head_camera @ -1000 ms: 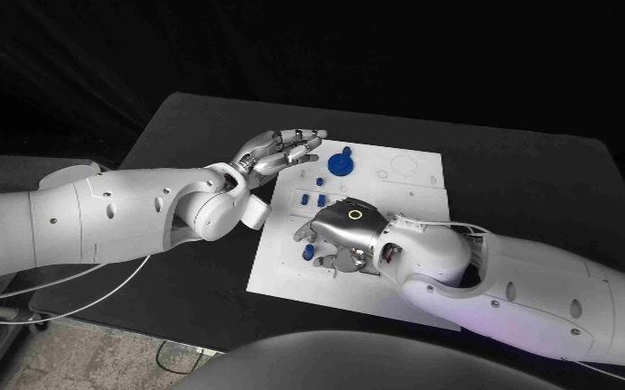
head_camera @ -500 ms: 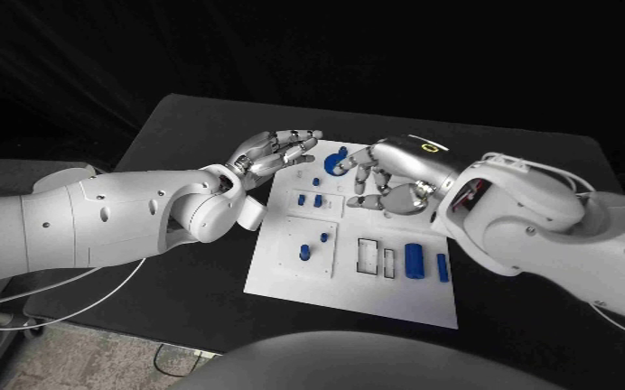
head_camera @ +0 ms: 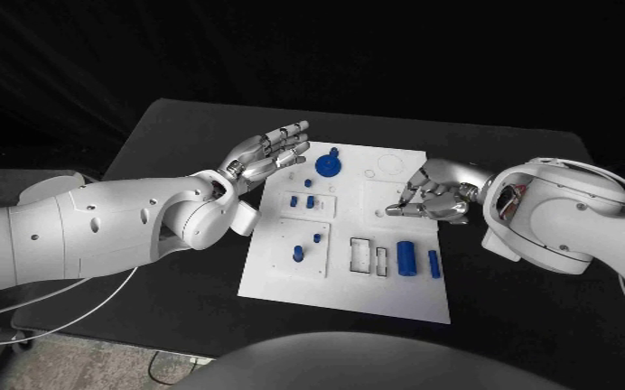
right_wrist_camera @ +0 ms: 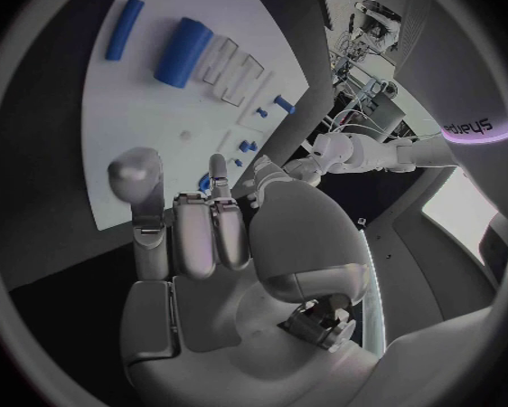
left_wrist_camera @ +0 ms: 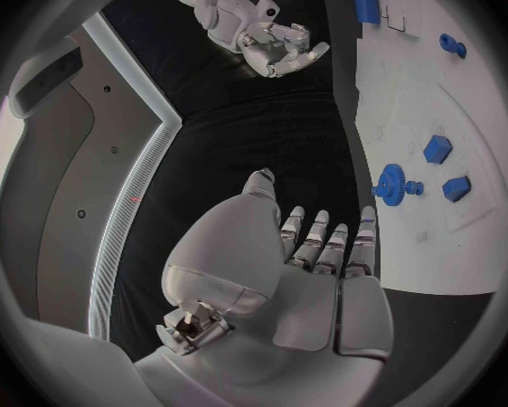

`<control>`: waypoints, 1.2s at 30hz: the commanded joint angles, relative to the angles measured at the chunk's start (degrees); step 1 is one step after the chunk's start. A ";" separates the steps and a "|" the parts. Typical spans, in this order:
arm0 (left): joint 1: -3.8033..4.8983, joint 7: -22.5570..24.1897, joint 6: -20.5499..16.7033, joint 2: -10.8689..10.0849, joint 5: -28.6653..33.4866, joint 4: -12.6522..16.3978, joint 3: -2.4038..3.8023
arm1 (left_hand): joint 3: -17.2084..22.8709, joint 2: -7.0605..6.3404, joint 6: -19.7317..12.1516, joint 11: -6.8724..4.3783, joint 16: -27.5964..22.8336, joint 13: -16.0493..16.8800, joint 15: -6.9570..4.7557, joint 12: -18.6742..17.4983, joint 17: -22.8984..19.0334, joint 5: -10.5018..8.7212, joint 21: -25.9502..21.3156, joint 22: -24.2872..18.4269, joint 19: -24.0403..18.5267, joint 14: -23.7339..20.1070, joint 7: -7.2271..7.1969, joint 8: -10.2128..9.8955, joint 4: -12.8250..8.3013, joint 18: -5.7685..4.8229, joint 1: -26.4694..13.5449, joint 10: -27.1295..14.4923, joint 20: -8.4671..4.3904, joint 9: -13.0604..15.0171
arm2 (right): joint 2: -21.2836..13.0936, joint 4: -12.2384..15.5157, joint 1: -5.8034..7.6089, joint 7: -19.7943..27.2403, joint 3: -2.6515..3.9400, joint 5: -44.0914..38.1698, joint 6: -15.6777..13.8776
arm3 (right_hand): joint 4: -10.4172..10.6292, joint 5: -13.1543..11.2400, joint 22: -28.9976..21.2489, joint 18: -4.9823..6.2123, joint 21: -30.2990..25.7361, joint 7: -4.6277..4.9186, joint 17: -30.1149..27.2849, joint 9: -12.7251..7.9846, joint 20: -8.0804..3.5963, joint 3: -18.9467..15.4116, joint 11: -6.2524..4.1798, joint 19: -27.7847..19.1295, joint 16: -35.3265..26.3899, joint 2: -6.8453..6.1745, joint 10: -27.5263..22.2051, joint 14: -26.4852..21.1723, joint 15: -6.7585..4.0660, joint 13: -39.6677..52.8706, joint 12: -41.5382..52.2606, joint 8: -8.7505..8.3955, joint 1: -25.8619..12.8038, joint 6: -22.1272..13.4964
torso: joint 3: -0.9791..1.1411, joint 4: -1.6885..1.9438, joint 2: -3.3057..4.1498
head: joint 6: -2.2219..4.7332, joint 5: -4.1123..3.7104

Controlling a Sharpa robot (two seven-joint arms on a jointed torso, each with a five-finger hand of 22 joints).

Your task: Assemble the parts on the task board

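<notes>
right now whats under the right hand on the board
The right hand is over the right edge of the task board, fingers curled. Beside it, bare white plate and a faint circle outline show. Whatever lies directly beneath the palm is covered.

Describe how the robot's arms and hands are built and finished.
Both arms are glossy white rounded shells with small dark screw holes. The left hand and right hand are silver metal with segmented fingers. Thin white cables loop at the right wrist and trail beneath the left arm.

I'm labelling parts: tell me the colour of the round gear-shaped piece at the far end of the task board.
Blue. The round toothed gear piece shows best in the head view.
</notes>
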 commanded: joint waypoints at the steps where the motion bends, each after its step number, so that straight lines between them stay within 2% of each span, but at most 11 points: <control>1: -0.17 4.19 -3.74 0.12 -2.64 0.07 0.03 | -1.30 -0.06 -4.74 -1.76 -0.79 -0.28 -0.97 -2.43 -0.43 -2.32 -1.16 -2.69 -2.36 -1.84 -3.44 -1.40 -0.13 -0.16 -2.10 -1.68 -0.20 -0.69 | -0.43 -0.06 -0.60 -6.70 -0.05 1.75 7.06 | 0.02 0.61 9.17 -1.53 5.62 -0.38 0.29 1.01 -0.48 -0.67 -0.50 2.17 0.23 0.83 6.28 2.88 -0.52 15.13 0.69 0.56 -1.64 0.93 | -0.01 0.01 0.09 | 0.00 -0.56; 3: -0.23 4.96 -4.94 0.13 -3.09 0.05 0.03 | -2.12 -0.16 -5.50 -3.29 -1.27 -0.47 -1.72 -4.21 -0.78 -3.89 -1.85 -4.46 -3.87 -2.90 -4.07 -1.60 -0.02 0.04 -3.24 -2.98 -0.45 -0.82 | -0.63 -0.05 -1.05 -8.99 -0.09 1.51 9.02 | 0.12 1.01 9.59 -1.88 8.21 -0.54 -0.21 1.82 -0.67 -1.19 -0.47 2.53 -0.12 1.41 6.28 2.96 -0.71 15.13 0.69 0.95 -3.27 1.59 | -0.02 0.06 0.06 | 0.00 -0.76; 6: -0.28 5.48 -6.02 0.12 -4.05 0.06 0.03 | -2.68 -0.49 -5.20 -4.13 -1.33 -0.57 -2.27 -5.08 -0.84 -4.61 -2.36 -6.52 -5.07 -3.03 -3.93 -1.55 -0.02 0.25 -3.84 -3.65 -0.46 -0.77 | -0.68 -0.23 -1.41 -11.07 -0.11 0.92 12.20 | 0.03 1.22 9.73 -1.97 9.36 -0.62 -0.62 2.81 -0.96 -1.76 -0.37 2.63 -0.42 1.71 6.28 3.02 -0.97 15.13 0.69 1.25 -4.79 1.95 | -0.04 0.08 0.09 | 0.00 -0.94; 7: -0.31 5.63 -6.51 0.11 -4.73 0.07 0.03 | -2.92 -0.71 -5.04 -4.46 -1.33 -0.62 -2.75 -5.45 -0.84 -4.65 -3.13 -10.28 -6.91 -3.03 -3.80 -1.54 -0.08 -0.23 -4.03 -3.89 0.38 -0.75 | -0.64 -0.37 -1.59 -11.84 -0.12 0.54 13.46 | 0.10 1.09 9.80 -2.04 9.91 -0.77 -0.55 3.52 -1.05 -2.05 -0.55 2.66 -0.37 1.85 6.28 3.08 -1.14 15.13 0.69 1.75 -5.57 2.62 | -0.05 0.07 0.08 | 0.00 -1.07; 9: -0.37 5.73 -7.10 0.11 -5.71 0.07 0.03 | -3.09 -0.93 -5.00 -4.99 -1.33 -0.69 -3.15 -5.93 -0.84 -4.48 -3.49 -12.32 -7.81 -3.03 -4.08 -1.54 -0.04 -0.94 -4.17 -4.11 0.71 -0.75 | -0.58 -0.51 -1.92 -12.64 -0.13 -0.08 14.51 | -0.01 0.97 10.07 -2.24 11.56 -1.24 0.25 4.97 -1.28 -2.41 -0.92 2.80 0.26 2.06 6.28 3.34 -1.42 15.13 0.69 2.82 -6.55 3.75 | -0.06 0.10 0.05 | 0.00 -1.26; 12: -0.48 5.76 -7.57 0.11 -6.71 0.06 0.03 | -3.21 -1.18 -4.75 -5.17 -1.33 -0.74 -3.36 -6.31 -0.84 -4.19 -3.54 -12.73 -7.99 -3.03 -4.02 -1.49 -0.05 -1.42 -4.20 -4.24 0.73 -0.71 | -0.42 -0.62 -2.40 -13.36 -0.14 -1.16 14.95 | -0.16 1.32 10.63 -2.66 14.94 -2.24 1.74 8.52 -1.77 -2.95 -1.79 3.14 1.49 2.22 6.28 3.75 -1.94 15.13 0.69 5.54 -7.93 5.38 | -0.04 0.13 0.08 | 0.00 -1.45; 14: -0.58 5.75 -7.67 0.10 -7.08 0.03 0.04 | -3.20 -1.21 -4.55 -5.21 -1.33 -0.75 -3.18 -6.37 -0.84 -3.94 -3.55 -12.83 -8.03 -3.03 -3.88 -1.46 -0.06 -1.62 -4.17 -4.28 0.74 -0.68 | -0.10 -0.76 -2.69 -13.73 -0.14 -2.07 14.99 | -0.21 1.37 10.76 -2.78 16.20 -2.95 2.25 12.90 -2.28 -3.45 -2.48 3.06 1.95 2.52 6.28 3.82 -2.55 15.13 0.69 8.34 -9.50 5.57 | -0.04 0.08 0.09 | 0.00 -1.42; 17: -0.68 5.72 -7.45 0.11 -7.31 -0.03 0.04 | -2.98 -1.03 -4.03 -4.74 -1.33 -0.70 -2.49 -6.02 -0.84 -3.35 -3.53 -12.96 -8.07 -3.03 -3.06 -1.38 -0.07 -2.18 -3.85 -4.26 0.73 -0.61 | 0.31 -0.99 -2.92 -13.96 -0.15 -2.95 14.90 | 0.04 0.93 10.70 -2.75 16.51 -3.19 2.00 16.72 -2.58 -3.82 -2.68 2.77 1.84 2.76 6.28 3.73 -2.79 15.13 0.69 9.99 -10.69 4.62 | -0.09 0.10 0.05 | 0.00 -1.51; 22: -0.81 5.49 -6.17 0.07 -7.41 -0.11 0.04 | -2.54 -0.68 -2.83 -3.49 -1.33 -0.62 -1.80 -5.27 -0.84 -2.37 -3.55 -13.22 -8.13 -3.03 -1.49 -1.17 -0.08 -2.81 -3.10 -4.12 0.65 -0.43 | 0.82 -1.23 -3.29 -14.05 -0.15 -3.71 13.59 | 0.09 -0.06 10.61 -2.69 16.46 -3.01 1.77 18.28 -2.66 -4.14 -2.56 2.50 1.71 2.83 6.28 3.67 -2.82 15.13 0.69 9.63 -11.50 3.26 | -0.08 0.13 0.07 | 0.00 -1.33; 28: -0.91 4.97 -4.63 0.05 -7.40 -0.27 0.04 | -1.99 -0.31 -1.65 -2.11 -1.33 -0.54 -1.18 -4.40 -0.84 -1.22 -3.53 -13.31 -8.12 -3.03 0.15 -0.96 -0.09 -3.23 -1.99 -4.00 0.64 -0.27 | 1.31 -1.42 -3.44 -14.03 -0.15 -3.91 12.10 | 0.13 -2.65 10.62 -2.71 16.97 -2.86 1.78 19.36 -2.64 -4.68 -2.42 2.34 1.79 2.51 6.28 3.68 -2.77 15.13 0.69 8.86 -12.36 2.82 | -0.07 0.09 0.06 | 0.00 -1.32; 36: -0.95 4.36 -3.10 0.14 -7.35 -0.48 0.04 | -1.54 0.04 -0.40 -1.30 -1.33 -0.45 -0.40 -3.33 -0.84 -0.67 -3.49 -13.29 -8.05 -3.03 1.43 -0.69 -0.11 -3.52 -1.03 -3.78 0.60 -0.10 | 1.94 -2.03 -3.54 -14.08 -0.15 -3.93 11.56 | -0.03 -4.75 10.60 -2.69 17.21 -2.91 1.78 20.30 -2.63 -4.95 -2.46 2.17 1.84 2.00 6.28 3.67 -2.80 15.13 0.69 8.58 -12.32 3.10 | -0.03 0.09 0.06 | 0.00 -1.34</control>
